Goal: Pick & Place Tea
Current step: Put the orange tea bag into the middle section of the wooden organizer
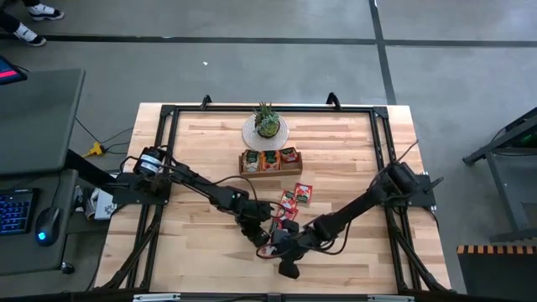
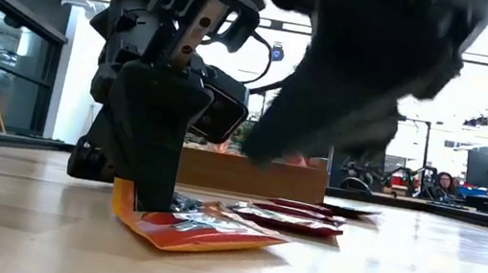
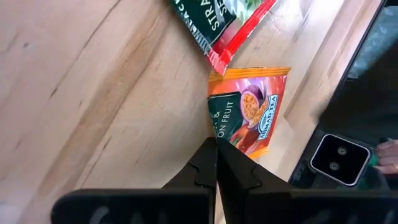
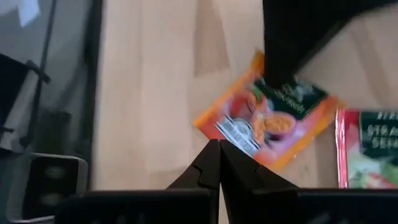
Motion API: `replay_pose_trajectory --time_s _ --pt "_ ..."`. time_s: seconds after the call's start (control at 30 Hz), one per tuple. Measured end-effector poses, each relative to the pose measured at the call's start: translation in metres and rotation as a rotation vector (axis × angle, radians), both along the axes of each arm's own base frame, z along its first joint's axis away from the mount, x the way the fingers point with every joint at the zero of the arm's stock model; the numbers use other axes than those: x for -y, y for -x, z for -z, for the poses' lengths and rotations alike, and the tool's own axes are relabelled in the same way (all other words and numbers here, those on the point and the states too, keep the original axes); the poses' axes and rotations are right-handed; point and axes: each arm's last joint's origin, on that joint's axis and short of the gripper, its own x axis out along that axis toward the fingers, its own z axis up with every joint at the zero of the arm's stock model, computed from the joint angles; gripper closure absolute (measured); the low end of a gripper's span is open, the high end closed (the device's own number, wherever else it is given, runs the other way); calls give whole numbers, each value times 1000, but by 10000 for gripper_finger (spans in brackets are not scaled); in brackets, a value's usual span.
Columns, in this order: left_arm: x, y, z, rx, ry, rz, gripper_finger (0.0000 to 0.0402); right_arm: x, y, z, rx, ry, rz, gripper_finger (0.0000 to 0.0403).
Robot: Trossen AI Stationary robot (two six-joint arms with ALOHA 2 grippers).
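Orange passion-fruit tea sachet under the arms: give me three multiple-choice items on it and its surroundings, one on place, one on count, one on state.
1. Where does the orange passion-fruit tea sachet lie?
A. On the bare wooden table
B. In the brown wooden tray
C. On the white plate

2. How many compartments of the brown wooden tray hold sachets?
A. One
B. Two
C. Three

3. How are the left gripper's fingers?
A. Wide open
B. Shut on the sachet's edge
C. Out of sight

Key: 1 A, the low view shows it on the tabletop in front of the tray. 2 C, the high view shows all three filled. 3 B, the left wrist view shows them pinched together at its edge.
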Motion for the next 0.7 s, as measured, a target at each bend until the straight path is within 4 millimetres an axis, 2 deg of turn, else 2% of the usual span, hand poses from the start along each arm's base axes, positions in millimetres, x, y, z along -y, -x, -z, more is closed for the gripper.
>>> replay_pose_trajectory --time_s 0.17,0.37,0.43,0.57,0.7 --pt "0 0 -1 9 -16 -6 401 5 7 -29 30 15 15 402" --pt "-2 5 -15 22 -44 13 401 20 27 -79 81 92 105 402" --pt "-5 12 -16 -25 -85 25 401 26 34 -96 109 114 140 402" --pt "-10 24 -34 -51 -158 50 401 38 50 -127 169 150 201 402" --pt "-14 36 -49 -41 -236 82 401 48 64 -150 213 178 242 402"
